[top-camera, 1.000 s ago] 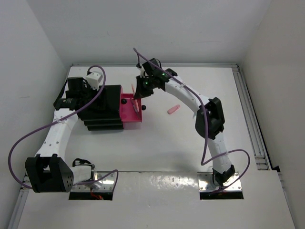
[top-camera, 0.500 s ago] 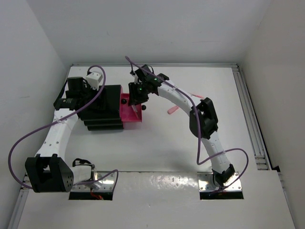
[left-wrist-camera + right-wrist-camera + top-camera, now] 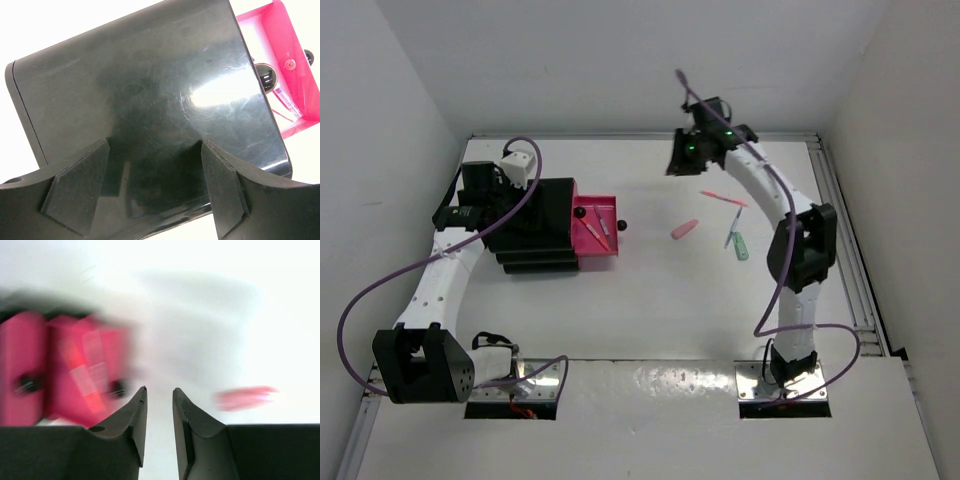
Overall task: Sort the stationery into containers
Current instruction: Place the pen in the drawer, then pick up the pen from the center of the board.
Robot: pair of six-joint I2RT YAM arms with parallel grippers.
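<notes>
The black stepped drawer unit (image 3: 535, 235) stands at the left with one pink drawer (image 3: 597, 240) pulled out, showing black knobs (image 3: 621, 226). Thin pens (image 3: 601, 231) lie in the drawer. My left gripper (image 3: 498, 208) rests open over the unit's glossy top (image 3: 150, 90), and the drawer (image 3: 300, 65) shows at the upper right. My right gripper (image 3: 678, 163) hangs high at the back, jaws slightly apart and empty (image 3: 159, 390). On the table lie a stubby pink piece (image 3: 685, 229), a red pen (image 3: 724, 198), a white pen (image 3: 730, 238) and a mint marker (image 3: 741, 247).
White walls enclose the table on three sides. A metal rail (image 3: 848, 250) runs along the right edge. The right wrist view is motion-blurred, with the pink drawer (image 3: 75, 370) at the left and the stubby piece (image 3: 244, 397) at the right.
My right gripper has let go above the pink drawer and swung up and right to the back. A pen now lies in the drawer. The left arm has not moved.
</notes>
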